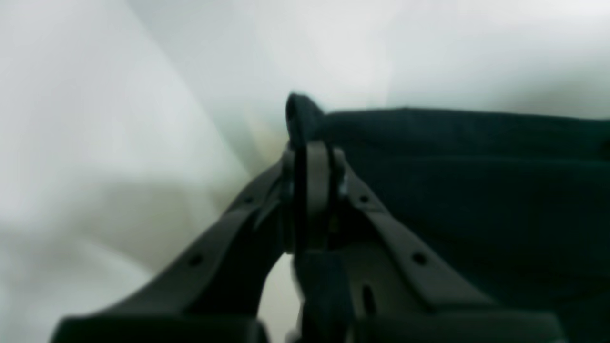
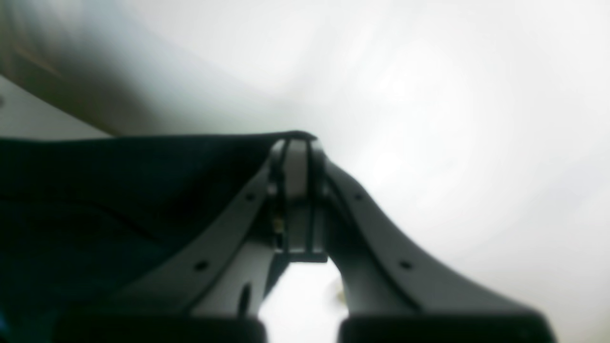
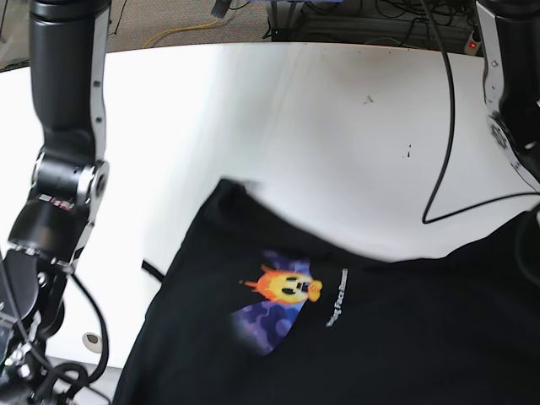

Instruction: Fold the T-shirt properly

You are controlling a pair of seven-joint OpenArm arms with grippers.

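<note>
Both grippers are holding the T-shirt: the left gripper and right gripper are each clamping their jaws tight on a black edge. The shirt, bearing a print, is filling the lower frame over the counter. Thin fabric may be slipping free under uneven pulling.

T-shirt: black, soft thin fabric, with an orange-and-purple chest print and a line of small white lettering. Lifted and draped, not flat; one edge is pinched between each arm's closed jaws, the cloth spanning between them.

White table, cables behind
</note>
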